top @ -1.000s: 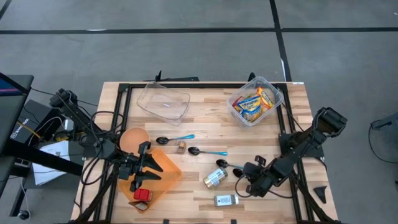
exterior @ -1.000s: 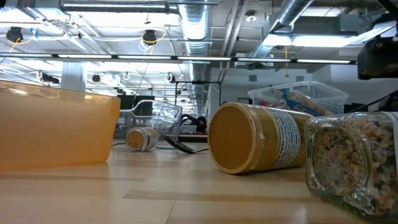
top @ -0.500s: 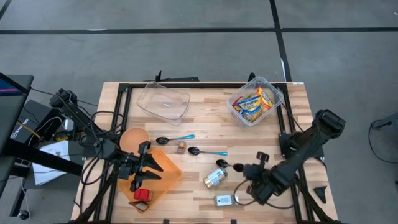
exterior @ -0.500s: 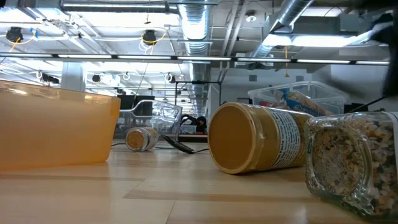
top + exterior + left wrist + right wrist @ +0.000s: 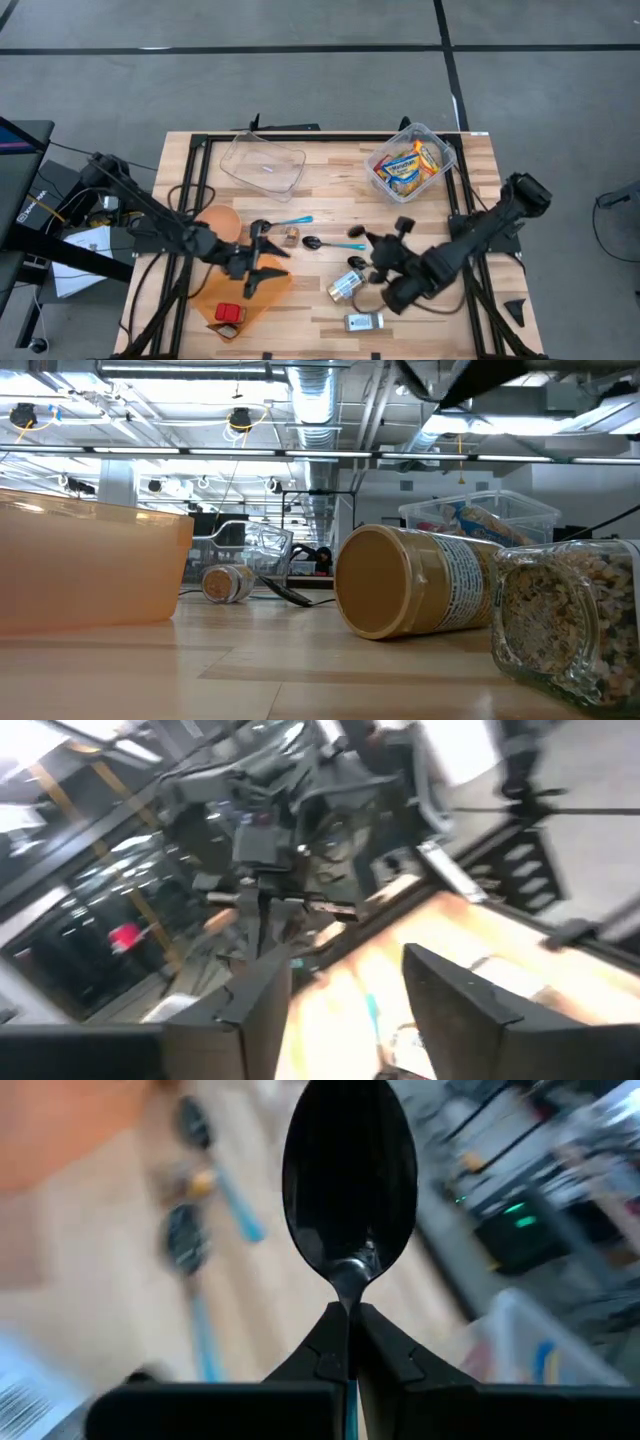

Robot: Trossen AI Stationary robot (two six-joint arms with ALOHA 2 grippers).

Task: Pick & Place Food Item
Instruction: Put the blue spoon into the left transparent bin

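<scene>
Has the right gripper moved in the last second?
Yes. In the high view the right gripper has swung from near the small jar at the table's front edge toward the blue-handled spoons, carrying a spoon.

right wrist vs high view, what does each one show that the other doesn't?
Only the right wrist view shows the right gripper pinched shut on the neck of a black-bowled spoon, bowl pointing away from the wrist.

Only the high view shows the left gripper open over the orange tray, the empty clear plastic container, the red item and two jars lying on their sides.

Both show the wooden table, two blue-handled spoons and the clear snack tub.
</scene>
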